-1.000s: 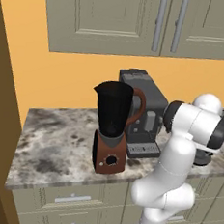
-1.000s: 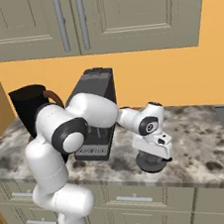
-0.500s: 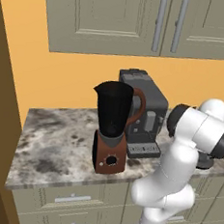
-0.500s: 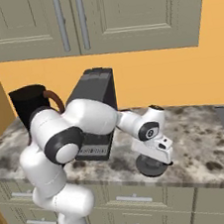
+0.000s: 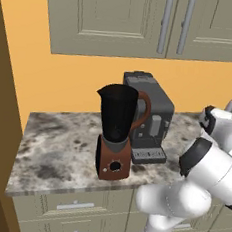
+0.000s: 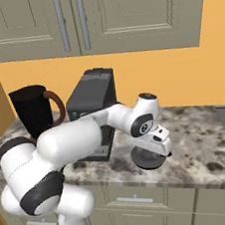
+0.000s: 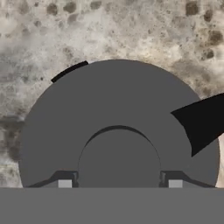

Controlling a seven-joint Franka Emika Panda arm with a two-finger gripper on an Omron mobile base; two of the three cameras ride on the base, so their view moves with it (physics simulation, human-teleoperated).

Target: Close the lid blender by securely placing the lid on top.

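Two-finger gripper [image 7: 119, 181] closed on the raised central knob [image 7: 119, 159] of the small round dark grey lid [image 7: 109, 105], one dark fingertip [image 7: 65, 180] pressed to each side of the knob in the hand view. Seen from straight above there, with the lid held above the mottled grey-and-brown stone countertop [image 7: 109, 30]. In the right base view, gripper [image 6: 155, 151] pointed down at the end of the white arm, holding the lid [image 6: 149, 160] raised near the front edge of the countertop [image 6: 204, 142]. Lid held to the right of the boxy dark grey coffee machine [image 6: 94, 112] and well apart from the blender [image 6: 34, 111], a tall black tapered jar with a brown handle standing upright at the far left of that view, beyond the coffee machine. In the left base view, blender [image 5: 117, 133] set on its reddish-brown base with a round black dial, jar mouth uncovered, just beside and in front-left of the coffee machine [image 5: 147, 116]. Countertop [image 5: 59, 148] carried on grey-green drawer fronts [image 5: 73, 212] with bar handles. Matching grey-green wall cabinets [image 5: 147, 20] mounted above against an orange wall [image 5: 56, 82].
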